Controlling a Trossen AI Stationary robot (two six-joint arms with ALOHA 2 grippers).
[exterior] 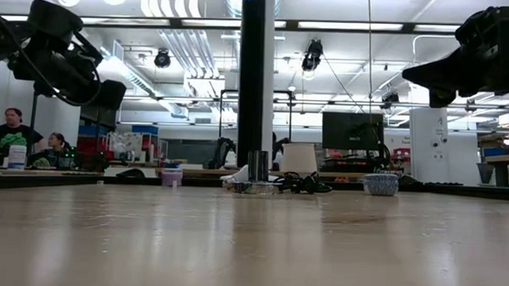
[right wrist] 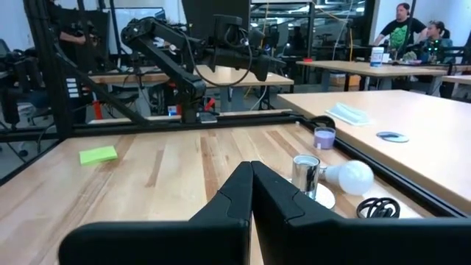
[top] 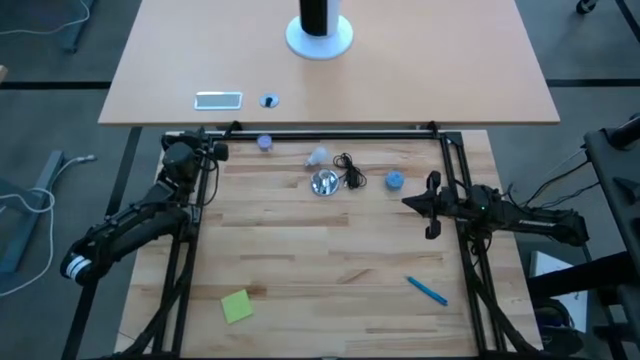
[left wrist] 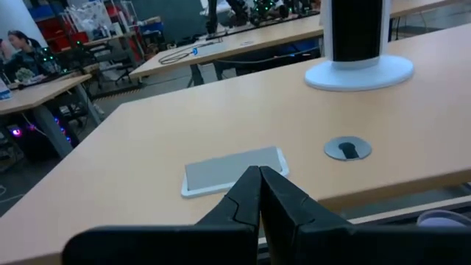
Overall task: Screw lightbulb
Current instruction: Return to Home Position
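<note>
The white frosted lightbulb [top: 318, 156] lies on its side on the wooden table near the far edge; it also shows in the right wrist view [right wrist: 346, 177]. Beside it the shiny silver socket [top: 325, 183] stands on its wide end, narrow end up [right wrist: 305, 175], with its coiled black cord [top: 350, 172]. My left gripper [top: 222, 152] is shut and empty above the table's far left corner [left wrist: 259, 193]. My right gripper [top: 408, 203] is shut and empty at the table's right side, pointing left [right wrist: 252, 185].
A small lilac cup [top: 264, 143] and a blue round cap [top: 394, 181] stand near the far edge. A green sticky note [top: 237, 306] and a blue pen [top: 426, 290] lie near the front. A black frame rail [top: 330, 132] borders the far side.
</note>
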